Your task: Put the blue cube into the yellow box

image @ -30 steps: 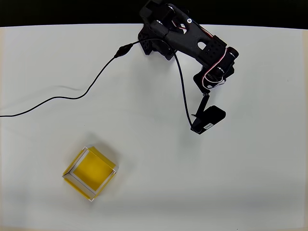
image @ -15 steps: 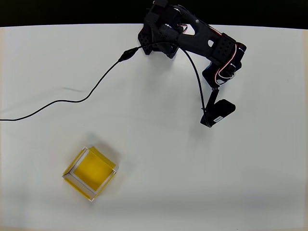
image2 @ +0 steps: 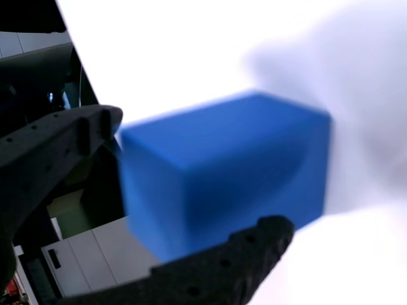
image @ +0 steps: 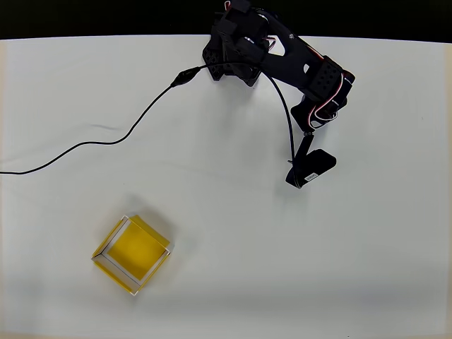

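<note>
**Q:** Two fingers [image2: 70, 136] show in the wrist view; how do they stand?

**A:** One dark perforated finger runs along the left of the frame, the other curves across the bottom. The blue cube [image2: 222, 171] lies between them, its left face by the upper finger's tip and its lower edge at the lower finger. The gripper [image2: 191, 184] is open, not closed on the cube.

**Q:** Where is the gripper in the overhead view?

**A:** The black arm [image: 289, 63] reaches from the table's far edge toward the right centre; the gripper [image: 309, 168] is at its end, over the white table [image: 226, 282]. The cube is hidden beneath it there.

**Q:** And the yellow box?

**A:** The yellow box [image: 132, 254] sits at lower left, turned diagonally, open side up, well apart from the gripper.

**Q:** Counts?

**A:** One cube, one box, one arm, and one black cable [image: 106, 143] trailing from the arm's base to the left edge of the table.
</note>
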### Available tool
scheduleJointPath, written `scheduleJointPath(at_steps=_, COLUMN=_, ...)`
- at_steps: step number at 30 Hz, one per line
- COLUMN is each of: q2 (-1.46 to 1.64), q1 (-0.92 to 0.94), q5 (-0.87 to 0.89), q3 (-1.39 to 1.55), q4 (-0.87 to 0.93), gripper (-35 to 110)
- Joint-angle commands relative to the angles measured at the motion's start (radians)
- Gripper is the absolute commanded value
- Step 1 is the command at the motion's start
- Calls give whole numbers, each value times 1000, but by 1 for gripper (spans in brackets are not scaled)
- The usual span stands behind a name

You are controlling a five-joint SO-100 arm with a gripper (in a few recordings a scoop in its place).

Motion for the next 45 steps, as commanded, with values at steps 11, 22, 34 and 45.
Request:
scheduleJointPath(at_steps=11, q2=18, q1=-25, q5=25, q3=46, q4=-52, gripper=44)
scheduleJointPath(at_steps=22, q2=25, q1=-46, q5=63, q3=83, q4=-78, gripper=35)
scheduleJointPath(at_steps=34, q2=28, q1=-32, q5=87, q3=103, q4=-110, gripper=21)
scheduleJointPath(at_steps=45, q2=64, q1=204, q5=-71, q3=-3, q4=-69, gripper=16)
